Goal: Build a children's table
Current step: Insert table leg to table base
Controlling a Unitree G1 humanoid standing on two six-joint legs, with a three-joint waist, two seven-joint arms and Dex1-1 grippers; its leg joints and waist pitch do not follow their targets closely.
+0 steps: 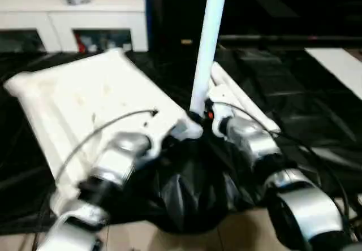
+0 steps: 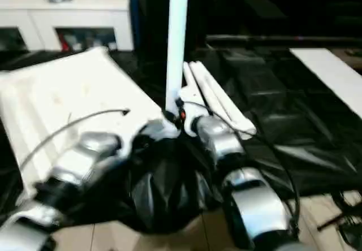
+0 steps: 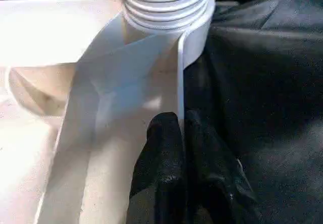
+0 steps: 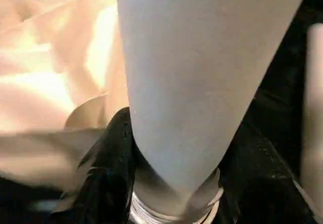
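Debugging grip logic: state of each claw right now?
Left claw: shut on the table top's edge wall beside the corner socket.
Right claw: shut on the upright leg near its threaded end.

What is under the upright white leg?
The upright leg stands on the tabletop's near corner socket, threaded end showing. Right gripper holds its base; thread engagement is hidden.

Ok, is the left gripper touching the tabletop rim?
Touching. In the left wrist view the left gripper has its black fingers pinched on the thin white rim of the tabletop, below the corner socket.
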